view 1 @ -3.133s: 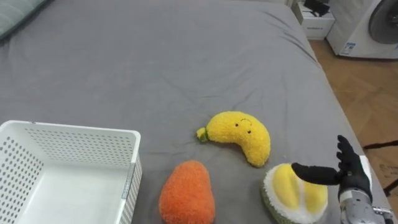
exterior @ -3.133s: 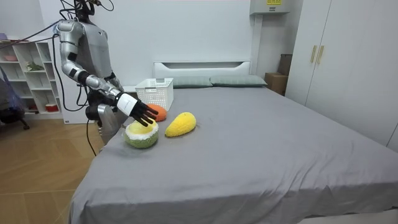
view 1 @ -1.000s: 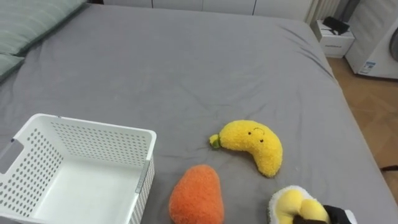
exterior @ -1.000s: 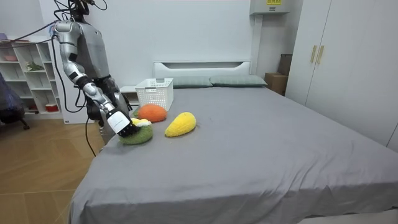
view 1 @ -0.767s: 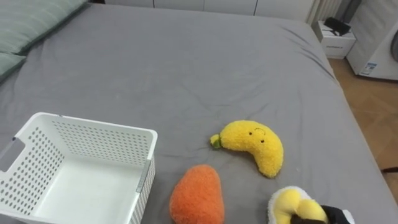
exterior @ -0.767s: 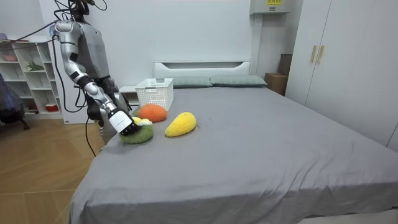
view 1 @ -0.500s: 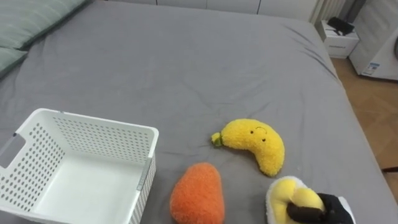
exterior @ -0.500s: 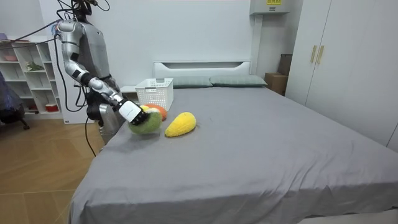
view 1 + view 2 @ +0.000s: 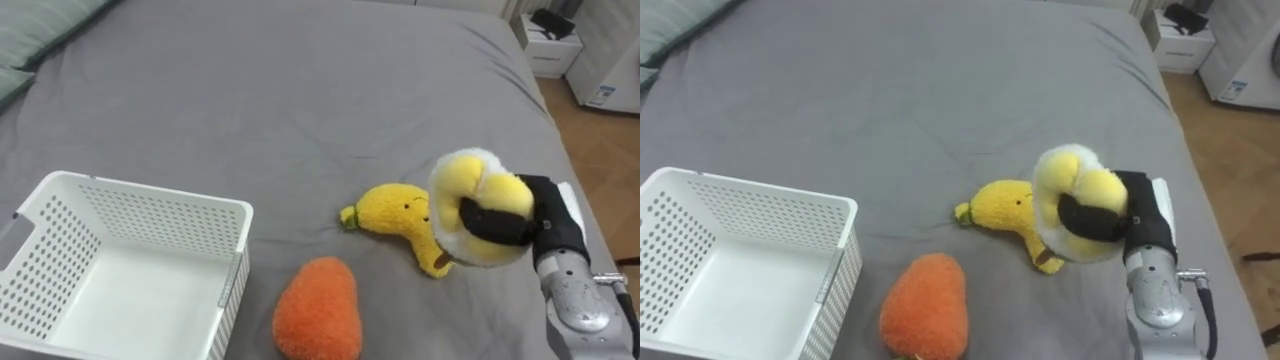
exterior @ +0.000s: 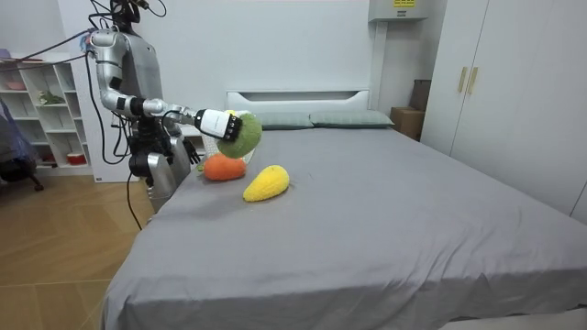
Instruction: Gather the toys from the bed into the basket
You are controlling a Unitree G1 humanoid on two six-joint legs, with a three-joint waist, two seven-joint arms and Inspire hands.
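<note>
The right robot hand [image 9: 550, 225], fingers curled across the round yellow plush toy [image 9: 468, 190], holds it in the air above the bed [image 9: 250, 100].

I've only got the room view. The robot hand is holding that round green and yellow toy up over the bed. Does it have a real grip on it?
Observer: Yes. In the left eye view the right robot hand has its dark fingers curled across the yellow middle of the round plush toy.
Operator: The held toy blocks my view of the basket. Where is it?
Observer: The white basket sits on the bed at the robot's left, open side up, next to the orange plush toy.
Operator: Anything in it?
Observer: No toys show inside; I see only its white floor. The banana toy lies on the bed just below the held toy.
</note>
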